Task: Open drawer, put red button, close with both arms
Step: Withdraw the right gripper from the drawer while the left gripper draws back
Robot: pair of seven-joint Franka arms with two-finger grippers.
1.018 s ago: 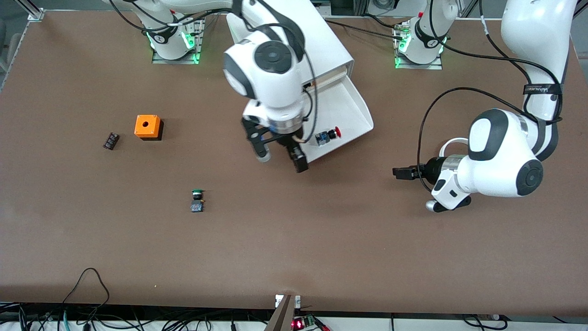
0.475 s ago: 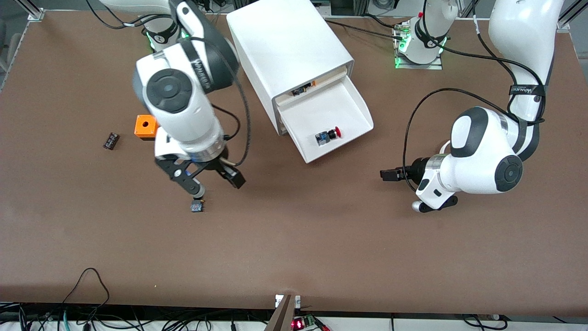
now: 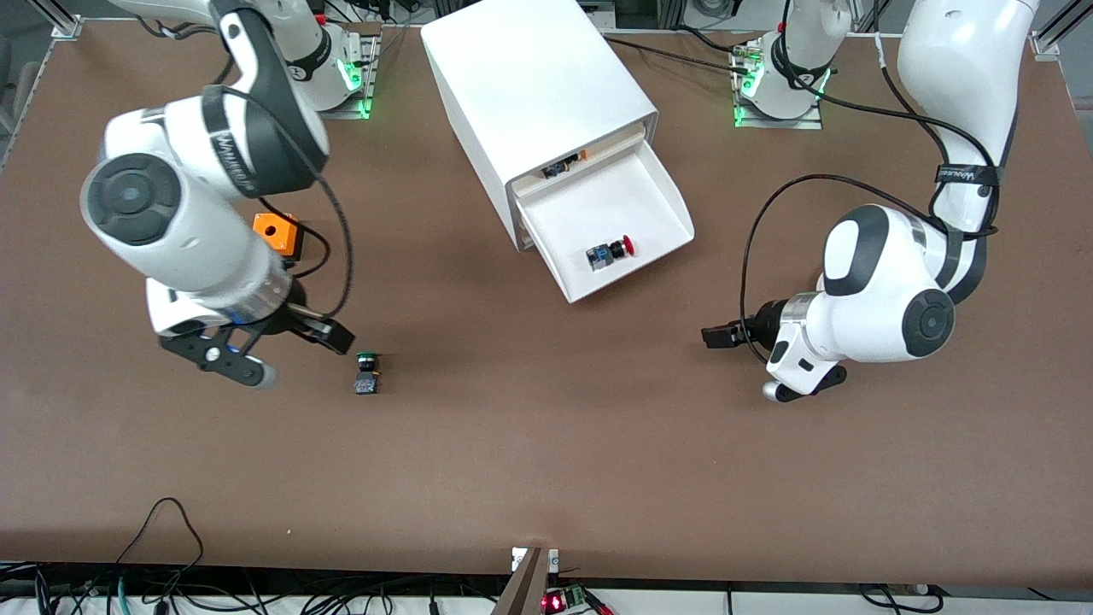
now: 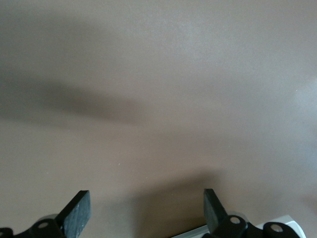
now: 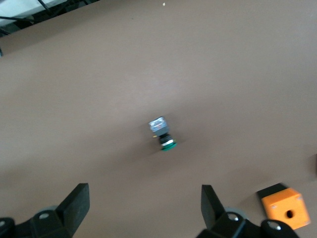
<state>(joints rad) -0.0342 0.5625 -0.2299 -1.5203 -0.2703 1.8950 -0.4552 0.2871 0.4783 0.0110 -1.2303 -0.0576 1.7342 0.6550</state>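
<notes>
The drawer (image 3: 598,198) stands pulled out of the white cabinet (image 3: 529,77). The red button (image 3: 610,254) lies on its side in it, near the drawer's front lip. My right gripper (image 3: 290,354) (image 5: 143,208) hangs open and empty over the table, just beside the green-capped button, toward the right arm's end. My left gripper (image 3: 710,335) (image 4: 143,210) is open with nothing between its fingers. It is well above bare table toward the left arm's end and points at the drawer's side of the table.
A green-capped button (image 3: 367,373) (image 5: 162,135) lies on the table nearer the front camera than the cabinet. An orange box (image 3: 277,235) (image 5: 285,210) sits by the right arm. The slot above the open drawer shows a black-and-orange piece (image 3: 564,164).
The right arm has swung from the open drawer toward its own end of the table, past the green-capped button. The left gripper has crept slightly toward the drawer. The red button stays in the drawer.
</notes>
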